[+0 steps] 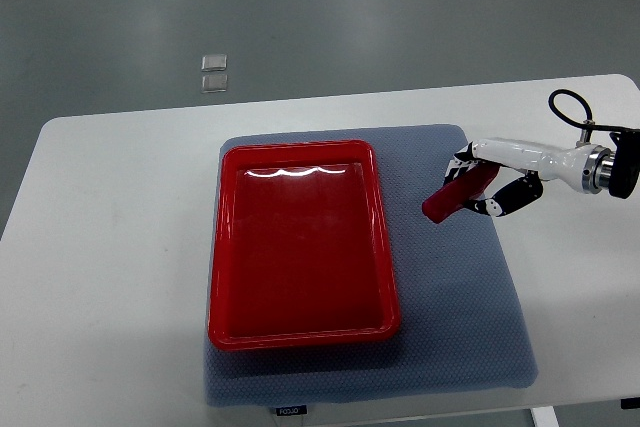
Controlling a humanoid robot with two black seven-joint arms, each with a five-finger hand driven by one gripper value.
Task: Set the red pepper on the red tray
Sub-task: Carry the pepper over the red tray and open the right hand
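Observation:
A red tray lies on a grey mat in the middle of the white table, with nothing in it. My right hand comes in from the right edge and its fingers are curled around a long red pepper. The pepper points down-left from the hand and sits just to the right of the tray's upper right corner, over the mat. I cannot tell whether its tip touches the mat. The left arm is out of view.
The grey mat covers the table's middle. The white table has bare surface on both sides. A black cable loops above my right wrist. Two small clear squares lie on the floor beyond the table.

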